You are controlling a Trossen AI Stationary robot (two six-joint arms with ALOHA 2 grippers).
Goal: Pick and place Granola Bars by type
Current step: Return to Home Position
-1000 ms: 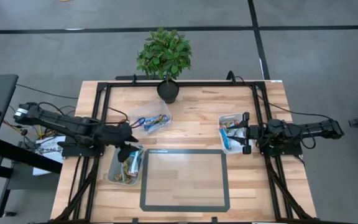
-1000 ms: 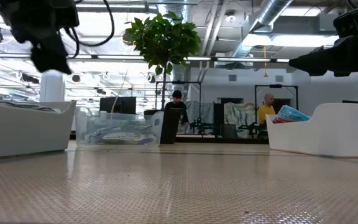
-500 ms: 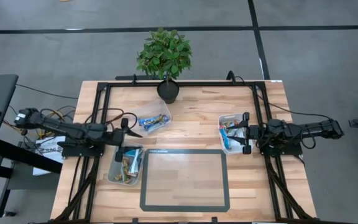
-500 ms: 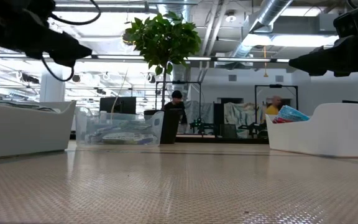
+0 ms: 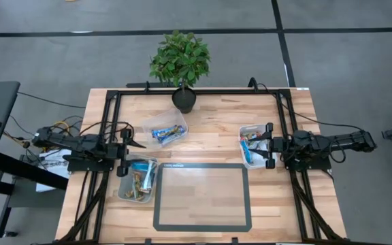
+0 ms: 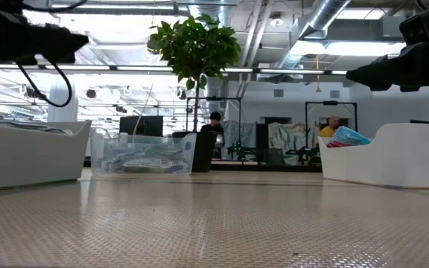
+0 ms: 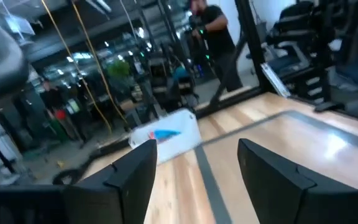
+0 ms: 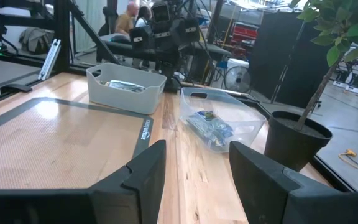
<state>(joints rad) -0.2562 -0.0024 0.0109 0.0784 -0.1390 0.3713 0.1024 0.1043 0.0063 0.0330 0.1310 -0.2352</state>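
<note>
The Granola Bars lie in three bins. Blue ones (image 5: 167, 134) fill a clear bin (image 5: 156, 125) at the far middle. Brown and gold ones (image 5: 140, 182) sit in a grey bin (image 5: 125, 189) at the left. Red-white and blue ones (image 5: 252, 143) are in a white bin (image 5: 245, 158) at the right. My left gripper (image 5: 126, 156) hangs level at the table's left edge beside the grey bin, open and empty (image 7: 204, 180). My right gripper (image 5: 269, 145) hangs level at the right edge next to the white bin, open and empty (image 8: 197, 174).
A black-framed mat (image 5: 203, 196) covers the near middle of the table. A potted plant (image 5: 181, 64) stands at the far edge in a dark pot (image 5: 184, 100). A black frame (image 5: 196, 91) runs round the table. People (image 6: 214, 126) show in the room beyond.
My left gripper has risen a little by the grey bin. It has tipped up from pointing down to level and has rolled about its own line. It carries nothing.
</note>
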